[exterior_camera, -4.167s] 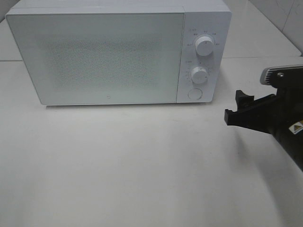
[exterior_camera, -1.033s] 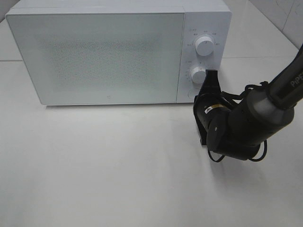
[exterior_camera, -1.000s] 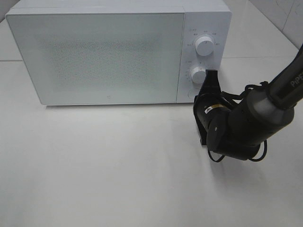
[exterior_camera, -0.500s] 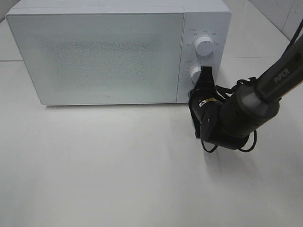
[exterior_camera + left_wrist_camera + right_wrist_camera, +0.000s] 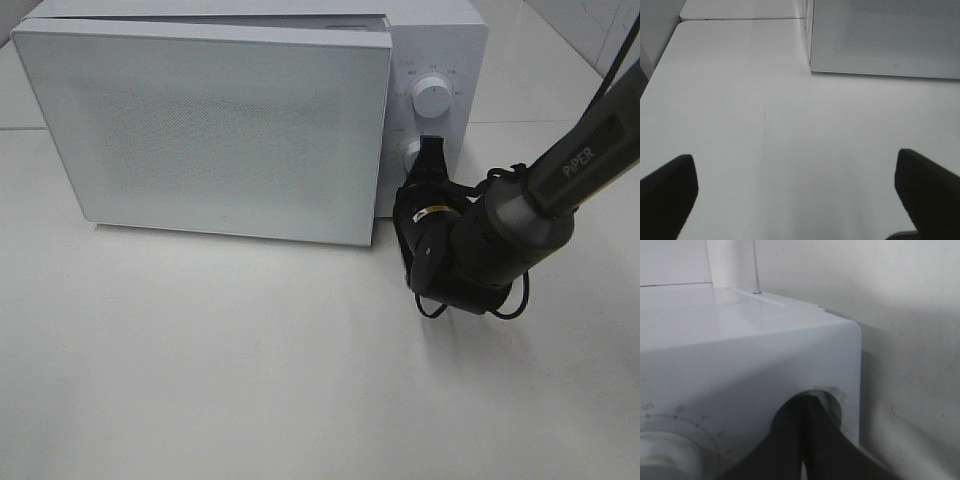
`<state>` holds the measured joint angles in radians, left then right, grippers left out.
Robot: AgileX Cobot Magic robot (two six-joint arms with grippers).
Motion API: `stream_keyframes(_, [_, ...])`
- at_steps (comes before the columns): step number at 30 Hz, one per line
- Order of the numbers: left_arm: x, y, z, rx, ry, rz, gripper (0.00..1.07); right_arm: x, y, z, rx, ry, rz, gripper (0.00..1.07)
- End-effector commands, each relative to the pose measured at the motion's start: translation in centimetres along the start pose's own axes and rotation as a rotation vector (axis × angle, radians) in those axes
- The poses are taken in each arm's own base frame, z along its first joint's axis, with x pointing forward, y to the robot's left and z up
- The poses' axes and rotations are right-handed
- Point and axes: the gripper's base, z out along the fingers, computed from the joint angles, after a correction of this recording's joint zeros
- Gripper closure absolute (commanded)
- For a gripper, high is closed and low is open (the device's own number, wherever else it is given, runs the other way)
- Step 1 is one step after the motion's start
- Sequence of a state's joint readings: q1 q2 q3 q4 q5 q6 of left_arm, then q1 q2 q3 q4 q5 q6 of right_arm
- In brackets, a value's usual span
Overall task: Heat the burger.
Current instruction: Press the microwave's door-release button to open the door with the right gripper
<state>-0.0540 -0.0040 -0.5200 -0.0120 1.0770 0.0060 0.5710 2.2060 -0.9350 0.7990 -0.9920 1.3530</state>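
Note:
The burger is out of view. The white microwave (image 5: 437,40) stands at the back of the table, its door (image 5: 220,130) swung slightly ajar at the right edge. My right gripper (image 5: 431,168) is shut, fingertips together against the control panel below the lower knob. In the right wrist view the shut right gripper (image 5: 807,407) presses into the round button recess (image 5: 834,399). My left gripper (image 5: 797,200) is open over bare table, its dark fingers (image 5: 667,192) wide apart, nothing between them. It faces the microwave door (image 5: 885,35).
Two white knobs sit on the panel, the upper knob (image 5: 432,95) above the gripper. The white tabletop (image 5: 250,360) spreads in front of the microwave. The right arm (image 5: 480,245) with its cable lies on the table's right side.
My right gripper moved down and in against the panel's button. The microwave door, flush before, has popped ajar at its right edge.

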Motion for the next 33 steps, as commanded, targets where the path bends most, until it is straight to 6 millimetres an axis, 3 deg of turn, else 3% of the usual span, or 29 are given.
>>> stream_keyframes(1, [0.1,0.0,-0.2,0.001,-0.020,-0.001,0.06,0.8,4.2,1.7,-0.279,-0.005,-0.005,1.07])
stream_keyframes(5, [0.1,0.0,-0.2,0.001,-0.020,-0.001,0.06,1.1,5.1,1.9,-0.326,-0.011,-0.017,1.07])
stream_keyframes(20, [0.1,0.0,-0.2,0.001,-0.020,-0.001,0.06,1.1,5.2,0.9,-0.286,-0.024,-0.010,1.06])
stream_keyframes(33, [0.1,0.0,-0.2,0.001,-0.020,-0.001,0.06,0.4,3.3,-1.8,-0.016,0.020,-0.037,1.06])
